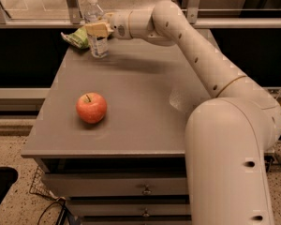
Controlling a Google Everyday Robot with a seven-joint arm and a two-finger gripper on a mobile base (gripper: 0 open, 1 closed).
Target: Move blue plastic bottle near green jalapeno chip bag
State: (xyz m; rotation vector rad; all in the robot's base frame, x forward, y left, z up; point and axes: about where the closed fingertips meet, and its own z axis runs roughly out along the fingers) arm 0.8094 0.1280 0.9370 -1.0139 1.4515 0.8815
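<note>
Now clasped at the far corner

Reaches over the grey table (145, 111) to its far left corner with the gripper (98, 30). Clasps the blue plastic bottle (92, 11) at mid-body, jaws closed on its label. Holds it upright, just beside the green jalapeno chip bag (77, 37), on its right. Leaves the red apple (91, 108) well apart, near the front left.

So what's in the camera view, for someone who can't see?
The robot's tool grips the blue plastic bottle upright at the table's far left corner, beside the green jalapeno chip bag. A red apple sits nearer the front.
</note>
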